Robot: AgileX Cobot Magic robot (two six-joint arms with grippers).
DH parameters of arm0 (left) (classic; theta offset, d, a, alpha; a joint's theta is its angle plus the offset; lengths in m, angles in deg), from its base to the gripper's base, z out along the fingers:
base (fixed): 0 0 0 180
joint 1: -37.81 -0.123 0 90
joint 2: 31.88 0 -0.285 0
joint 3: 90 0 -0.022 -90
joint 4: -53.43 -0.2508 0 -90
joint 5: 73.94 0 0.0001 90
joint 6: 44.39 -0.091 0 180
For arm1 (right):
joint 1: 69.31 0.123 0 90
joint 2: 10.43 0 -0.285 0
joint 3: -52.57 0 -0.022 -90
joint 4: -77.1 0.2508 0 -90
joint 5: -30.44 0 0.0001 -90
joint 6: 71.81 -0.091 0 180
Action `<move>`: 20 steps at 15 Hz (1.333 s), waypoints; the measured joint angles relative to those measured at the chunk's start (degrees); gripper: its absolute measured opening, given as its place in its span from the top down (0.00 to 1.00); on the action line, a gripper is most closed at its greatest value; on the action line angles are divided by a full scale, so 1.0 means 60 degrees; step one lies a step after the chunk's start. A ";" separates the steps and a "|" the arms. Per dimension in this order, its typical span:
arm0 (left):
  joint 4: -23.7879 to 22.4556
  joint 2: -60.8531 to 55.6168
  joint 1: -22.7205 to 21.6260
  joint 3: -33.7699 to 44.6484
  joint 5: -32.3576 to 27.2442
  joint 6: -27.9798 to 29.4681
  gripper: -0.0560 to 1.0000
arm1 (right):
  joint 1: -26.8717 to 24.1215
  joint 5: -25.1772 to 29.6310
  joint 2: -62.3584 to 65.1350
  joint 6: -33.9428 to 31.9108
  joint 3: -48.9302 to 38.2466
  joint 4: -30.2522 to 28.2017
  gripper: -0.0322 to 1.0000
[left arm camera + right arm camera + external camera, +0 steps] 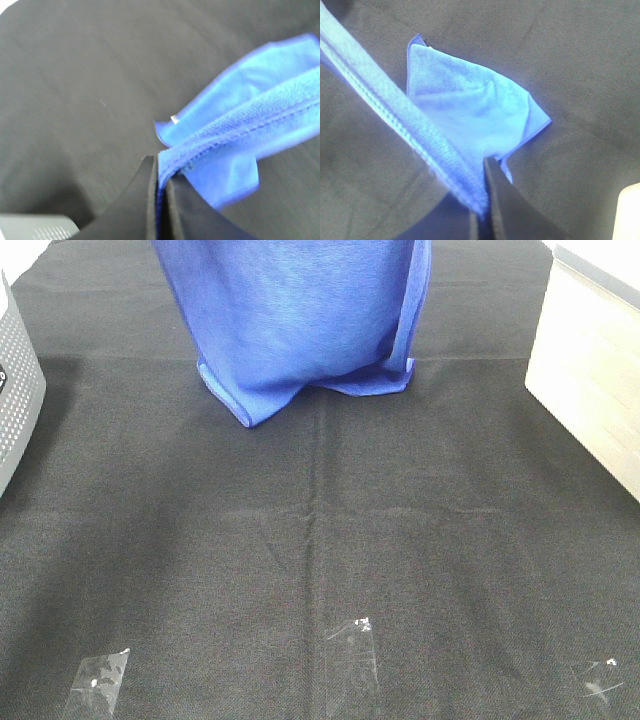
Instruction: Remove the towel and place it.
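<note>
Royal-blue microfibre towel [300, 320], stitched hem, hanging, lower folds on black table cloth [320, 560]. My left gripper [160, 187] and right gripper [482, 202] clench its hem; pale corner speck [174, 119], possibly tag.

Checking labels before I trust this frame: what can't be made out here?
- upper towel: cut off by the high view's top edge.
- grey bin, pale box: cut by that view's side edges.
- tag: maybe a pale speck, left wrist view, too small and blurred.
- left gripper, right gripper: only fingertips in frame.
</note>
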 joint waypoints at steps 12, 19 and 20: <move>0.1346 -0.5758 0.0057 0.8174 0.0076 -0.0153 0.95 | 0.0067 -0.0067 0.3839 -0.0392 -0.6283 0.1194 0.97; 0.2034 -0.8050 0.0115 1.0371 0.0153 0.0029 0.95 | 0.0105 -0.0095 0.4870 -0.0392 -0.7983 0.1585 0.97; 0.2177 -0.8251 0.0115 1.0848 0.0162 0.0038 0.95 | 0.0105 -0.0105 0.5042 -0.0392 -0.8308 0.1642 0.97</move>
